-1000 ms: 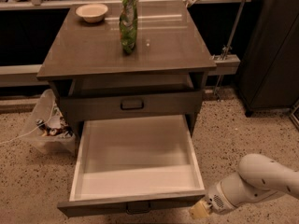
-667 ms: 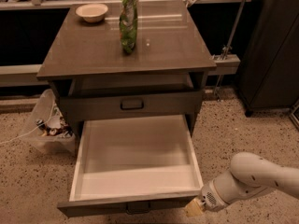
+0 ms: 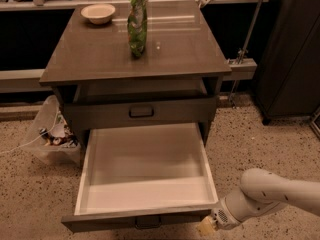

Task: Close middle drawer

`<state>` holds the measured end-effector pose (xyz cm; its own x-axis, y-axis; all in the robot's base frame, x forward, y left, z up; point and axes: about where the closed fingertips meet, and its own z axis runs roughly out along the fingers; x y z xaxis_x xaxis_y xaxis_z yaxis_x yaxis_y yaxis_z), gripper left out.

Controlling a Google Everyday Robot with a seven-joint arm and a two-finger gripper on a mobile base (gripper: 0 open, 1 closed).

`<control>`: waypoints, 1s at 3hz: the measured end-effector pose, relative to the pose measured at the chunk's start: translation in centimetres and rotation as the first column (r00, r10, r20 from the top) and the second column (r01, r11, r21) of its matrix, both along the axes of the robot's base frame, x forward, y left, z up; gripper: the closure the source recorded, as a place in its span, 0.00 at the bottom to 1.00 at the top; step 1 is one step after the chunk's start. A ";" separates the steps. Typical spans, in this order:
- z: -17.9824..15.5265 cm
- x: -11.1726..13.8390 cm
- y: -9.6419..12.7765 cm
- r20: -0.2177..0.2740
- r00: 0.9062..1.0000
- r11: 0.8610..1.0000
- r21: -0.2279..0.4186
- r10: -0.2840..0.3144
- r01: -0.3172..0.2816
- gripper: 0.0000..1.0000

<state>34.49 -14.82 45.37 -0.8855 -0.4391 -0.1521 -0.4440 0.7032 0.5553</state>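
Your middle drawer (image 3: 145,159) stands pulled well out toward the near side of the grey-brown cabinet (image 3: 100,54). Its pale inner box is exposed, and its flat front lies at the near edge of the view. The drawer above it (image 3: 170,113) sits flush, with a small dark handle at its centre.

Your gripper (image 3: 206,226) is low at the near right, just beside the right end of the open drawer's front. The white arm (image 3: 280,194) runs off to the right. You cannot tell from this view whether the gripper is apart or together, nor whether it touches the front.

On the glossy cabinet top, a pale bowl (image 3: 98,13) sits at the far left. A green packet (image 3: 137,21) stands upright near the far middle, well apart from the bowl.

The floor (image 3: 260,139) is speckled stone. A clear bag of litter (image 3: 50,134) rests against the cabinet's left side. A dark unit (image 3: 290,49) stands at the right, and a pale ledge (image 3: 20,79) runs along the far wall.
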 end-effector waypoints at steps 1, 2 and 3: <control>-0.5 0.7 0.6 -0.016 1.000 1.000 0.019 -0.001 0.001 1.00; -0.4 2.7 2.0 -0.008 1.000 0.999 0.051 -0.012 0.012 1.00; -0.4 2.7 2.0 -0.008 1.000 0.999 0.051 -0.012 0.012 1.00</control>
<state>37.20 -12.86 44.93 -0.8919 -0.4204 -0.1667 -0.4311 0.6790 0.5942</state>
